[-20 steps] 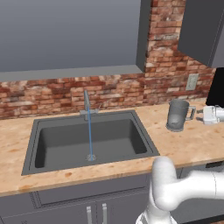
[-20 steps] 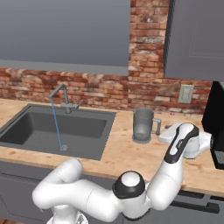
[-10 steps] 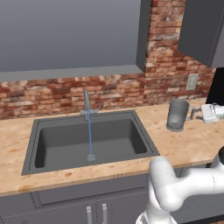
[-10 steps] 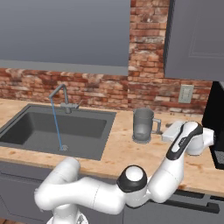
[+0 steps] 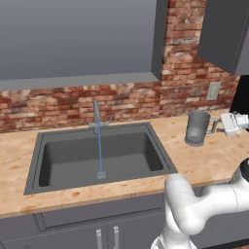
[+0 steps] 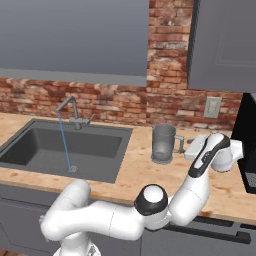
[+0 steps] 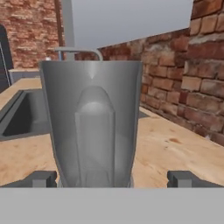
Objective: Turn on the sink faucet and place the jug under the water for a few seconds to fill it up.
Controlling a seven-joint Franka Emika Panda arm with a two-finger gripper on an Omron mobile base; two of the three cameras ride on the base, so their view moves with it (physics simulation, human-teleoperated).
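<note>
The sink faucet (image 5: 97, 114) stands behind the dark sink (image 5: 58, 163), and a thin blue stream of water (image 5: 99, 146) falls to the drain. The translucent grey jug (image 5: 197, 128) stands upright on the counter right of the sink, its looped handle pointing right. My gripper (image 5: 224, 124) is level with that handle, just right of it, and open. In the hand view the jug (image 7: 94, 127) looms close with its handle facing me. The fingertips (image 7: 41, 178) are spread wide on either side, touching nothing. From the right base view the jug (image 6: 163, 143) sits left of the gripper (image 6: 186, 146).
A black appliance (image 6: 247, 140) stands on the counter right of my hand. The brick wall with an outlet (image 5: 212, 91) runs behind the jug, with cabinets above. Bare wooden counter (image 5: 204, 163) lies in front of the jug.
My hand has crept left towards the jug's handle. The jug has not moved and the water keeps running.
</note>
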